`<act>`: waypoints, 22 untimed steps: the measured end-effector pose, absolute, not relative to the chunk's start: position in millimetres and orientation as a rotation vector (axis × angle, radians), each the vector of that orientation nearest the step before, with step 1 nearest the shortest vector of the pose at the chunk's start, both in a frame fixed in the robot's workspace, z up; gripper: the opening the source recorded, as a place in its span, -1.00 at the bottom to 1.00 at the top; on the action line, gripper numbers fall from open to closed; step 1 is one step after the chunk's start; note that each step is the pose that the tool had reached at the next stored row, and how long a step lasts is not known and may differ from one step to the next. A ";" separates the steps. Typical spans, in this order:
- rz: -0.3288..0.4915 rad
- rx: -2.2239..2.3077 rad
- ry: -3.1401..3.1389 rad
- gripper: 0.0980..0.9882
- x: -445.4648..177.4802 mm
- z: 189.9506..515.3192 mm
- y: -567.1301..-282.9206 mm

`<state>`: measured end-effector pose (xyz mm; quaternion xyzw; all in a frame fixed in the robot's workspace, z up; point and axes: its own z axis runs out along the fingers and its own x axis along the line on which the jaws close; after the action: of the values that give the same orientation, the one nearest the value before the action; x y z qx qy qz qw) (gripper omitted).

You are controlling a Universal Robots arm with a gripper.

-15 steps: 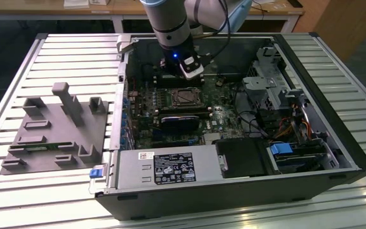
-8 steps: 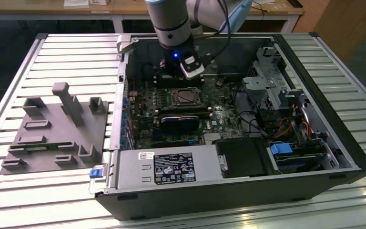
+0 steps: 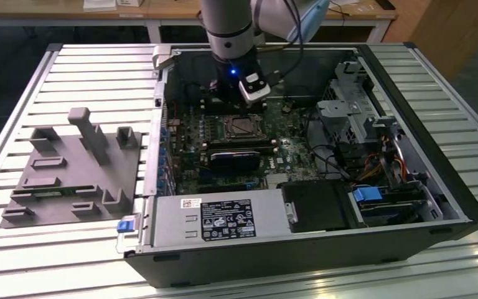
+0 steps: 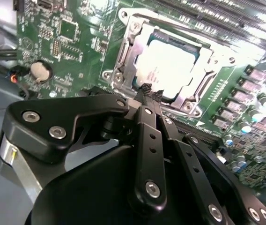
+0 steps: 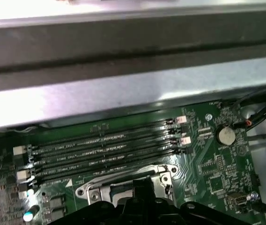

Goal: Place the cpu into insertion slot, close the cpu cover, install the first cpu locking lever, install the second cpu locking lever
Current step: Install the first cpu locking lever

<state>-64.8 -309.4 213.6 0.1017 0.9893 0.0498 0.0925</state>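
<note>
Now, the black end effector (image 4: 148, 93), fingertips pressed together, hovers beside the pale silvery square cpu (image 4: 170, 65), its markings illegible.

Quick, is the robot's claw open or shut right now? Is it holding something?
Gripper: shut, holding nothing that shows, close to the cpu.

A robotics lab or test workshop: an opened desktop computer case (image 3: 305, 258) lies on a ribbed aluminium bench (image 3: 442, 81), a grey moulded parts fixture (image 3: 60, 180) beside it on the exterior view's left, a robot arm (image 3: 226, 25) hangs over it, and pale wooden tables (image 3: 372, 14) stand along the far side
</note>
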 end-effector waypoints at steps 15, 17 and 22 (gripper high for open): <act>0.045 0.319 3.024 -0.99 -53.8 213.4 -313.0; 0.042 0.321 3.026 -0.99 -53.4 213.3 -314.7; 0.033 0.328 3.040 -0.99 -52.6 212.7 -317.8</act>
<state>-52.6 -317.8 212.7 0.1071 0.9933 0.0108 0.0420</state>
